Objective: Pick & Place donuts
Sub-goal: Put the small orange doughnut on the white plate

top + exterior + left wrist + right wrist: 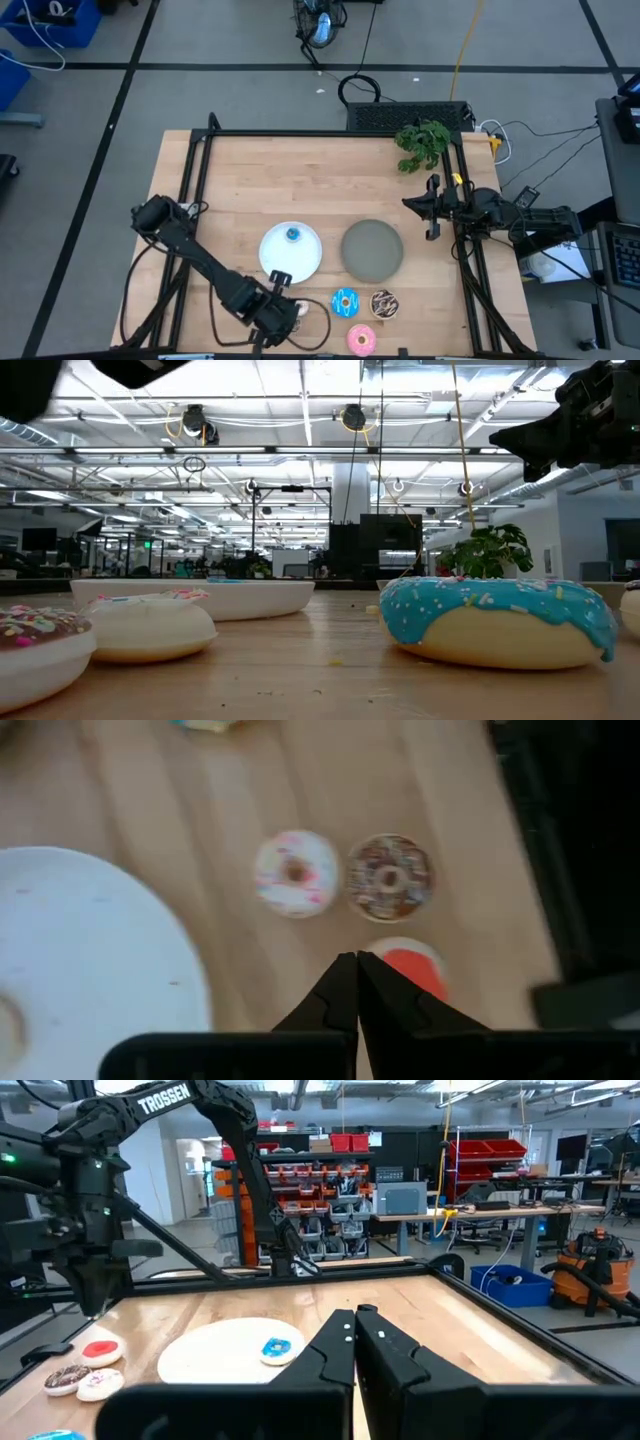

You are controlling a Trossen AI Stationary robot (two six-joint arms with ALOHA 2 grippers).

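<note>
Three tiny donuts are sitting just ahead of your left claw (356, 965), fingers pressed together; the red donut (412, 966) is looking light and stiff, so pinch across its ring.

- A round white plate (303, 262) sits on the wooden table (270, 185), toward its front edge.
- A round grey plate (372, 249) lies just beside the white one, on its right in the high view.
- A green leafy plant (422, 143) stands at the table's far right corner.
- A black cable (360, 88) coils on the grey floor beyond the table.
- A blue bin (55, 20) stands at the floor's far left.
</note>
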